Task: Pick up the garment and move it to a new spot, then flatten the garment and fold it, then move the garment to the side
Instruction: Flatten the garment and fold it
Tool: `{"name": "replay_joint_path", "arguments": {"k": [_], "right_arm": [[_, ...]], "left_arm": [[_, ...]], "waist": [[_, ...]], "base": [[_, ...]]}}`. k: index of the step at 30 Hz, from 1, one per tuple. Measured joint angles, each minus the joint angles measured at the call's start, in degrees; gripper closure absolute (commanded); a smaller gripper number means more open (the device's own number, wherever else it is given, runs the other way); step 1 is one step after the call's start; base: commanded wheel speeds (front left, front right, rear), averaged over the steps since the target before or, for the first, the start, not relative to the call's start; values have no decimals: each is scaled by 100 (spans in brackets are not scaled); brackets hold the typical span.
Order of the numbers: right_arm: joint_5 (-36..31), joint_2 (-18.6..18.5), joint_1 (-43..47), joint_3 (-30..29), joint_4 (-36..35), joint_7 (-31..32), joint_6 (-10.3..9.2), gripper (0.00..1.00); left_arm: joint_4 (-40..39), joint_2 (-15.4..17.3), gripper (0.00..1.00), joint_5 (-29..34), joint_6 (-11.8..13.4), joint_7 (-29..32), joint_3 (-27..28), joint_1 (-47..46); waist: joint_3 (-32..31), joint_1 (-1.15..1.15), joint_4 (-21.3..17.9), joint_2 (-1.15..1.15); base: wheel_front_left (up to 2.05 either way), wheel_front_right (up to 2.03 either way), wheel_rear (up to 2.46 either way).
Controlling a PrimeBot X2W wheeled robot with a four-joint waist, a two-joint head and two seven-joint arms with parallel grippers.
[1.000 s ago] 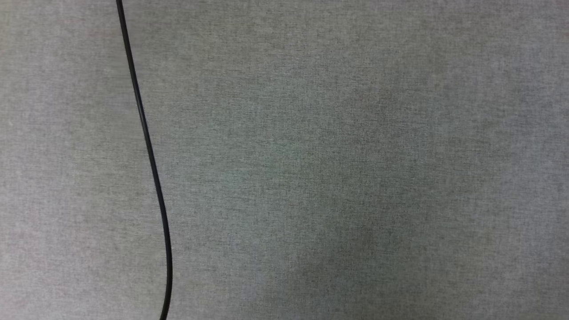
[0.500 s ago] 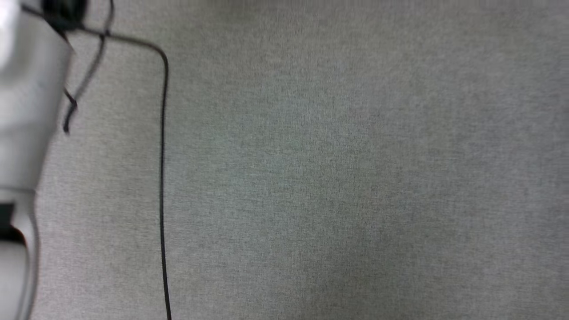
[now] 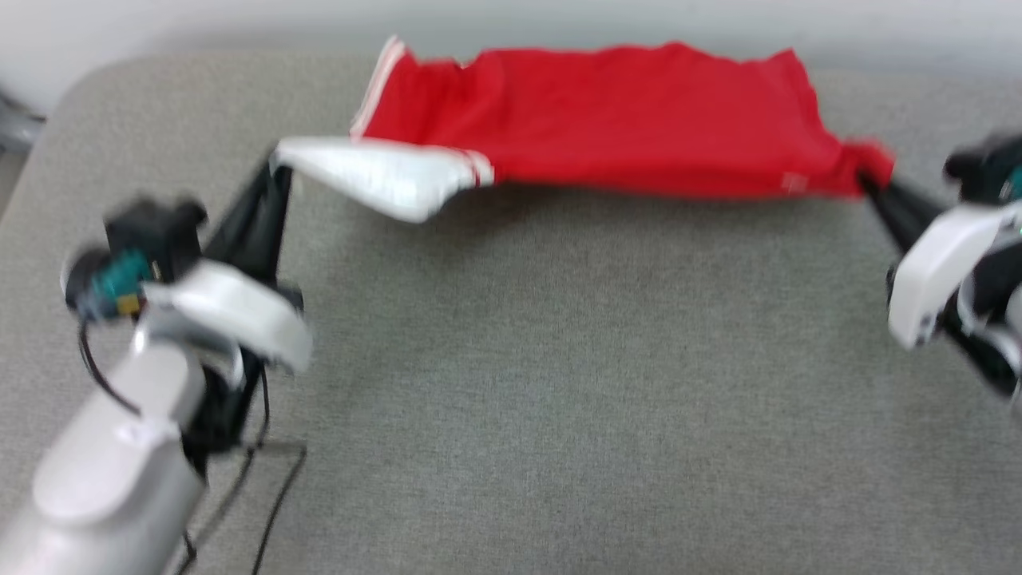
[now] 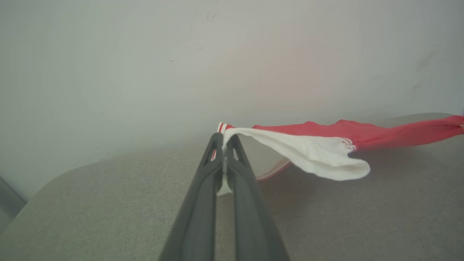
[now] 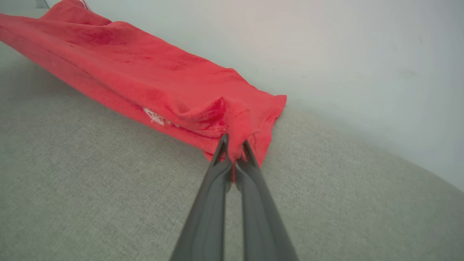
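The red jersey (image 3: pixel 639 120) is held stretched over the table (image 3: pixel 559 383) at upper centre, with its white sleeve clamped in the closed left hand (image 3: pixel 275 169) and its hem corner in the closed right hand (image 3: pixel 866 182). Either thin pinch could be pulled free if the cloth is overstretched.

GREY CLOTH, BARE WALL: A grey woven-cloth surface (image 3: pixel 511 383) spreads across the head view, its weave fine and mottled, with its far corner (image 3: pixel 84 80) rounded off at 10 o'clock. A soft shadow (image 3: pixel 559 216) darkens the cloth toward 12 o'clock. A pale, plain wall (image 3: pixel 200 20) runs along the 12 o'clock edge, meeting the surface's far side. In the left wrist view, small dark scuffs (image 4: pixel 209 16) mark that wall near 12 o'clock. A dim grey shape (image 3: pixel 12 128), too blurred to identify, sits just off the surface at 9 o'clock.
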Motion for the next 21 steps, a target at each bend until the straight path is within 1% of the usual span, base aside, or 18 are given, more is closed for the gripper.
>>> {"name": "replay_joint_path", "arguments": {"k": [4, 7, 9, 13, 21], "right_arm": [[171, -105, 875, -11, -338, 64, 0, 100], [325, -209, 1534, -135, -575, 120, 0, 100], [412, -289, 1969, -237, -757, 192, 0, 100], [493, -417, 2870, -512, -1096, 326, 0, 100], [435, -514, 4458, -1195, -1978, 899, 0, 100]], "left_arm": [[-734, 189, 100, -213, 447, 80, -23, 1265], [-1185, 256, 100, -388, 710, 147, -73, 2070], [-1336, 299, 100, -482, 834, 170, -109, 2515], [-1471, 291, 100, -743, 924, 179, -167, 3177], [-1593, 274, 100, -1067, 922, 312, -435, 4092]], "waist": [[-382, -1, -16, 0], [-626, -1, -32, 0], [-760, -1, -37, 0], [-966, -1, -18, 0], [-1279, 0, -14, 0]], "base": [[0, 0, 0], [0, 0, 0], [0, 0, 0], [0, 0, 0], [0, 0, 0]]}}
